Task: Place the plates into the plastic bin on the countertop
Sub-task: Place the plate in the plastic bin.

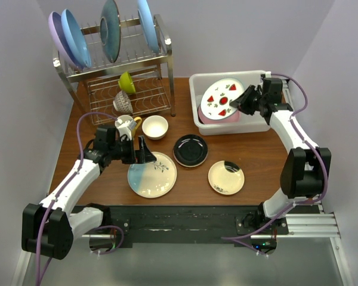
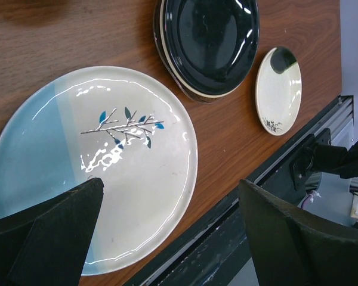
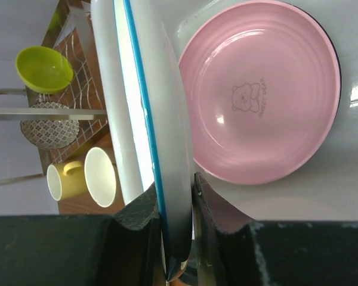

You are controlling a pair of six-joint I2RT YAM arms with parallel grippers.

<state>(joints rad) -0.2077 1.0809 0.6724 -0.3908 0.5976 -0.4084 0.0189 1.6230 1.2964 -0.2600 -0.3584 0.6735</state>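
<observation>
The white round plate with red fruit slices (image 1: 222, 99) hangs tilted over the white rectangular plastic bin (image 1: 227, 127) at the table's (image 1: 259, 170) far right, above a pink round plate (image 3: 256, 95) inside. Let go on edge, it could chip that one. The right pincer (image 1: 246, 102) pinches its rim; the left pincer (image 1: 144, 152), spread wide, hovers over a teal-and-cream round plate (image 1: 152, 174).

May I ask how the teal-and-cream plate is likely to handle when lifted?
The teal-and-cream plate looks glazed, with bright highlights, so probably slippery. It seems rigid ceramic, likely chippable. Lying flat on the countertop, its low rim may be hard for the left gripper to catch.
</observation>
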